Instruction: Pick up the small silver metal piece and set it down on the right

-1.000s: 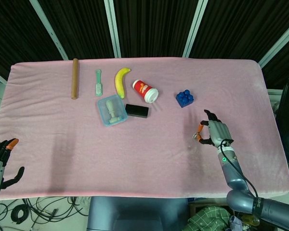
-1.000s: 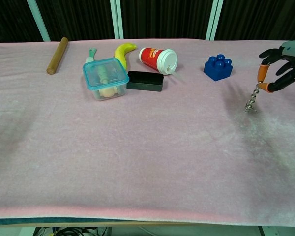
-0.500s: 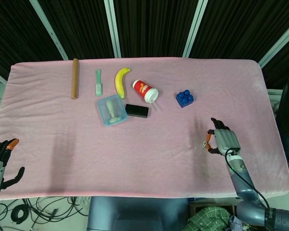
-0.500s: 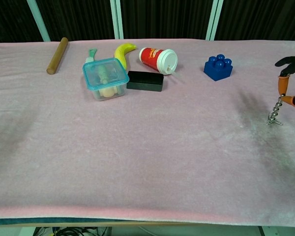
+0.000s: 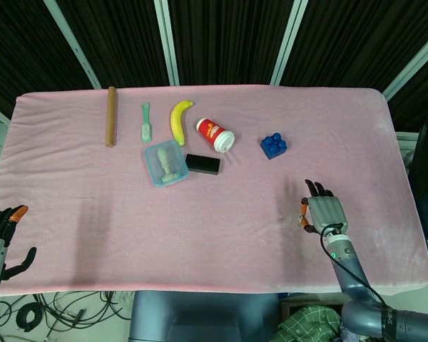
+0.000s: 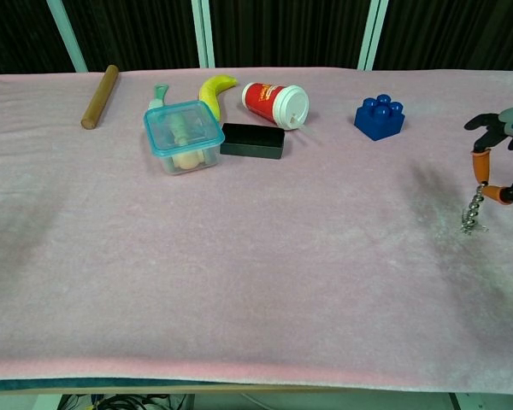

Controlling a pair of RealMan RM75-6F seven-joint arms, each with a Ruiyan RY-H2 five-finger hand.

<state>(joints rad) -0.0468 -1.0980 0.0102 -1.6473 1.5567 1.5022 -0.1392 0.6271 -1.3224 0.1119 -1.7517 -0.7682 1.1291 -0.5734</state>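
Observation:
The small silver metal piece (image 6: pixel 473 212) is a short beaded strip hanging upright from my right hand (image 6: pixel 503 154), its lower end touching the pink cloth at the right side of the table. Orange fingertips (image 6: pixel 480 161) pinch its top end. In the head view my right hand (image 5: pixel 321 211) hovers low over the right part of the cloth, and the piece is mostly hidden under it. My left hand (image 5: pixel 0 239) hangs off the front left corner of the table, fingers spread, holding nothing.
A blue toy brick (image 6: pixel 379 117) sits behind the right hand. Further left lie a red cup on its side (image 6: pixel 275 103), a black box (image 6: pixel 252 141), a clear blue-rimmed container (image 6: pixel 184 135), a banana (image 6: pixel 212 91), a green tool (image 5: pixel 146 122) and a wooden rod (image 6: pixel 99 84).
My right hand carried the silver piece rightward and toward the front, then eased slightly back left. The piece's lower end now rests on the cloth. The left hand has not moved.

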